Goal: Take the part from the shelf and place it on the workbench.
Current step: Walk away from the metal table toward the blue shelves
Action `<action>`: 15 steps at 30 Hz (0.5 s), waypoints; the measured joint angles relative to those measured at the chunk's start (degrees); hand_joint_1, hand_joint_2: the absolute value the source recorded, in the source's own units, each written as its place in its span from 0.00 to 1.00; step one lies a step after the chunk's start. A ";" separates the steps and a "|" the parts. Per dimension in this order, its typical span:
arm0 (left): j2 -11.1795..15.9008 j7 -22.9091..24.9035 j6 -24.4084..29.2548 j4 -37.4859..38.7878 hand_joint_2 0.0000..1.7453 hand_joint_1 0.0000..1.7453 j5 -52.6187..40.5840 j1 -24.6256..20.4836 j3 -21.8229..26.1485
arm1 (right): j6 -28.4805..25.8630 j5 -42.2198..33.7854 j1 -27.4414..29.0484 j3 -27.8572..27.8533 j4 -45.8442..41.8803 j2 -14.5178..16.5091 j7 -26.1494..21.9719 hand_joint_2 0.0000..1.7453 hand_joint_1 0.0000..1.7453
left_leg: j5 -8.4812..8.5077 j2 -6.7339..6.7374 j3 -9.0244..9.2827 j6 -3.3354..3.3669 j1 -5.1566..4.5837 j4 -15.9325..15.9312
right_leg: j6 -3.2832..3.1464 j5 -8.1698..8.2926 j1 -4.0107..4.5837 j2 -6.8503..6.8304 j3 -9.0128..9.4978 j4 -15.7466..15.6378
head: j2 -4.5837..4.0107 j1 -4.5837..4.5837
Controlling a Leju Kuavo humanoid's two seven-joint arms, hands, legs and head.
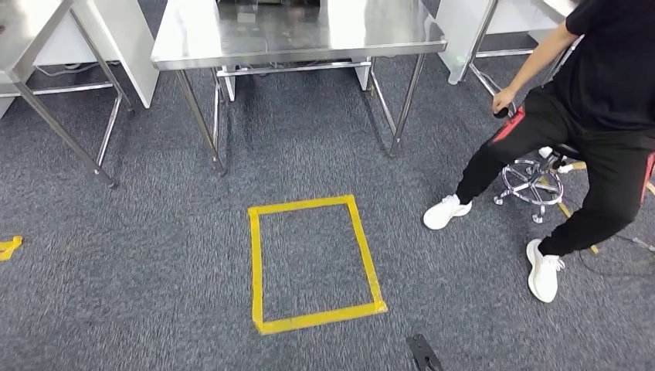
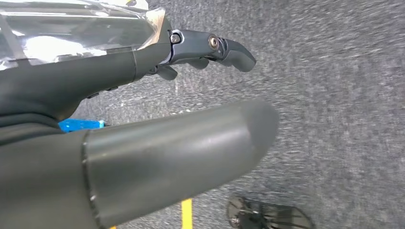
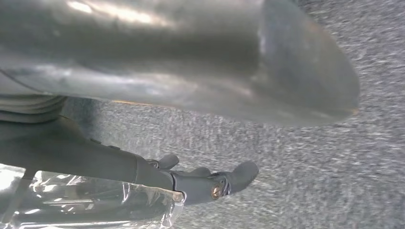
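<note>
Both hands hang over grey carpet [image 1: 154, 255], left hand [image 2: 157, 119] and right hand [image 3: 191, 119] each with fingers extended and empty, clear plastic wrapped on the hands themselves; steel workbench [image 1: 193, 39] ahead.

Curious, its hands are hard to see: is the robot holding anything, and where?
Clear plastic is wrapped on left hand and right hand themselves; both are empty.

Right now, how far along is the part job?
Nothing looks done: the workbench top looks bare. In hand: nothing; left hand and right hand hang open over carpet, clear plastic wrapped on each. Left: fetch part, carry, place.
</note>
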 joint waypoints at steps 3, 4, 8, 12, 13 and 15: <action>-0.01 -0.02 0.03 0.00 0.00 0.00 0.05 0.04 0.01 | 0.00 0.22 -0.12 0.06 0.03 -0.08 0.25 0.00 0.00 | 2.56 0.24 -3.14 -0.21 -0.05 0.25 | 1.36 -1.41 -0.20 0.13 0.72 7.58 | 0.00 0.02; -0.01 -0.03 0.04 0.01 0.00 0.00 0.07 0.06 0.01 | -0.01 0.32 -0.12 0.09 0.04 -0.09 0.35 0.00 0.00 | 3.35 0.30 -4.22 -0.37 -0.02 0.45 | 2.15 0.10 -0.29 0.14 2.49 6.81 | 0.00 0.02; -0.10 -0.38 0.07 0.02 0.00 0.00 -0.19 0.03 -0.03 | -0.16 0.79 -0.49 0.18 0.04 -0.19 0.70 0.00 0.00 | 5.73 0.34 -7.52 -1.53 -0.19 1.63 | 1.93 -0.14 -0.03 0.19 14.71 -8.97 | 0.00 -0.04; -0.17 -0.59 0.43 0.02 0.00 0.00 -0.76 0.12 -0.08 | -0.40 0.67 -0.40 0.20 0.12 -0.08 1.07 0.00 0.00 | 6.08 0.55 -8.45 -2.84 0.19 2.41 | -0.27 -0.67 -0.25 0.36 15.20 -12.20 | 0.00 -0.08; -0.19 -0.59 0.54 0.02 0.00 0.00 -0.86 0.19 -0.08 | -0.42 0.56 -0.33 0.19 0.15 -0.05 1.23 0.00 0.00 | 4.11 0.40 -8.91 -3.18 0.34 3.86 | -0.88 -0.10 -0.47 0.43 14.78 -12.21 | 0.00 -0.09; -0.21 -0.59 0.72 0.02 0.00 0.00 -1.04 0.26 -0.09 | -0.43 0.41 -0.32 0.16 0.16 -0.06 1.45 0.00 0.00 | -1.86 0.06 -10.39 -3.74 0.58 9.91 | -1.59 1.01 -0.46 0.70 13.75 -12.18 | 0.00 -0.13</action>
